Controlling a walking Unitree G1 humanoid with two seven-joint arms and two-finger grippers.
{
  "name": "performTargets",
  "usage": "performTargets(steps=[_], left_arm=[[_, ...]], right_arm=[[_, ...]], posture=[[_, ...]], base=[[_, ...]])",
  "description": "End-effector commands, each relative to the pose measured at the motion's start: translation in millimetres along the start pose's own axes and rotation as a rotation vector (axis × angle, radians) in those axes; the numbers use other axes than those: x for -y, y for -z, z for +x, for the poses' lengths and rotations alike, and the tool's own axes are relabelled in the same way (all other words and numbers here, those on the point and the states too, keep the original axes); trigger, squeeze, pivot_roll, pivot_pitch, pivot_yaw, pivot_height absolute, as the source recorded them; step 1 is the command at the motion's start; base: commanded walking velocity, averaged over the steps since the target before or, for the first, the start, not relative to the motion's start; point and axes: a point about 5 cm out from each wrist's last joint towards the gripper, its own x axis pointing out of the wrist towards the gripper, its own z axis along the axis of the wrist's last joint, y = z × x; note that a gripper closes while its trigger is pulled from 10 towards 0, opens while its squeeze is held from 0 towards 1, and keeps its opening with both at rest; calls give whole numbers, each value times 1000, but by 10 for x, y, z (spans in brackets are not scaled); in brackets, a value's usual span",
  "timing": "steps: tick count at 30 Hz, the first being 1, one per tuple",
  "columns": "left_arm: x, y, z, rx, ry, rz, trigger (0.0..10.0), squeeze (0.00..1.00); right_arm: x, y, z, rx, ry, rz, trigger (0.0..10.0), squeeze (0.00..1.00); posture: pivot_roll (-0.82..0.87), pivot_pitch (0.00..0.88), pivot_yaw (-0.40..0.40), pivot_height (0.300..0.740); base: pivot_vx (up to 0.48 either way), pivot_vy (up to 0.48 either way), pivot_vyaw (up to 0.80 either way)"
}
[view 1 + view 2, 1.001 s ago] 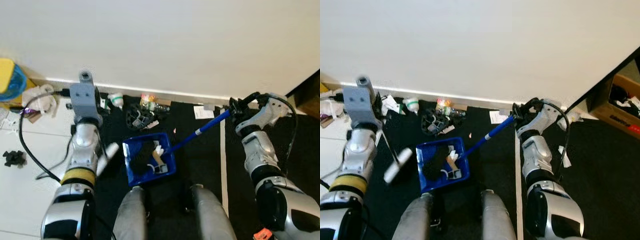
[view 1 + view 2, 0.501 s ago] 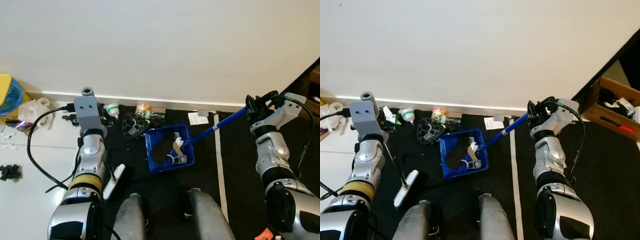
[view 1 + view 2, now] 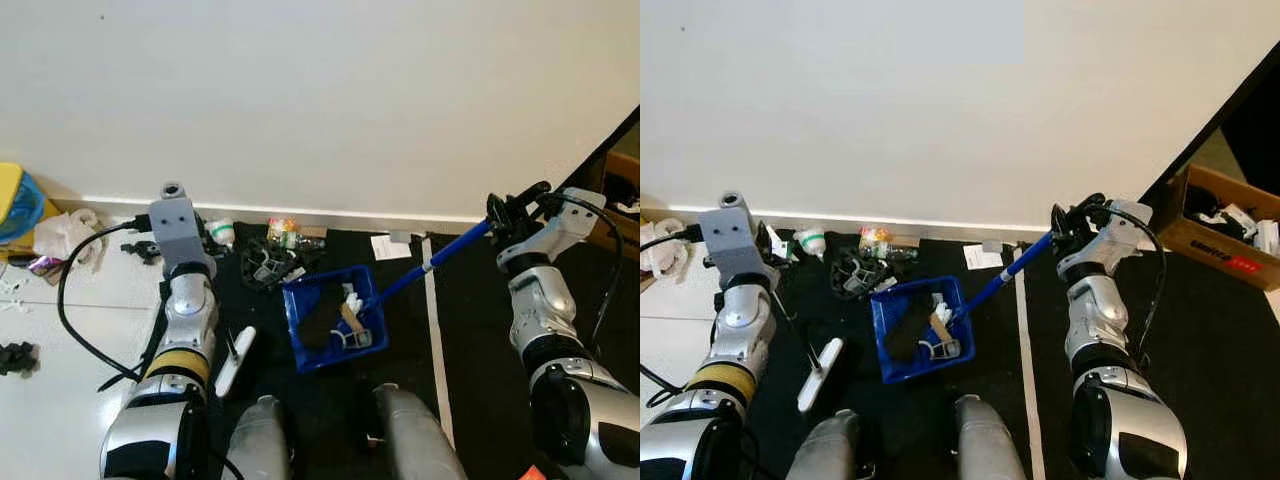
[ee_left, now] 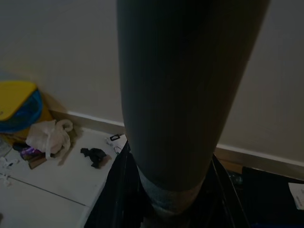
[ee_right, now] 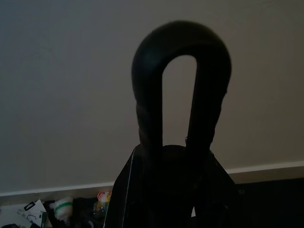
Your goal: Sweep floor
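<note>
Right wrist view puts you behind the right gripper (image 3: 508,212), its fingers clamped on the black looped end of the dustpan's blue handle (image 3: 452,249). That arm is raised and bent at your right, wrist cocked toward the wall. From there the handle slopes down and left to the blue dustpan (image 3: 333,317), which sits on the black mat (image 3: 470,330) just ahead of your legs, holding a dark lump and pale scraps. Against half a second back, the pan lies a little further from the litter (image 3: 270,258) at the baseboard, so by my reading you are repositioning, not collecting. On your left, the left gripper (image 3: 180,268) is closed around the broom's thin shaft; forearm upright, wrist camera on top. The white broom head (image 3: 235,360) has barely moved from beside your knee, between arm and pan. Litter remains along the wall, so sweeping is unfinished.
</note>
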Motion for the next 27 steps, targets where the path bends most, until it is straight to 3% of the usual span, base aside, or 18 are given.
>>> performTargets(steps=[1, 11, 27], left_arm=[[30, 46, -29, -11, -1, 5, 10000, 0], [44, 113, -71, -27, 19, 26, 10000, 0], [60, 101, -65, -21, 30, 24, 10000, 0]], right_arm=[[-15, -22, 20, 15, 9, -7, 10000, 0], [-42, 73, -30, -15, 10, -15, 10000, 0], [-18, 44, -29, -1, 18, -23, 10000, 0]], posture=[[21, 35, -60, 740], [24, 46, -56, 740], [19, 57, -59, 740]], base=[[0, 0, 0], [0, 0, 0], [0, -347, 0]])
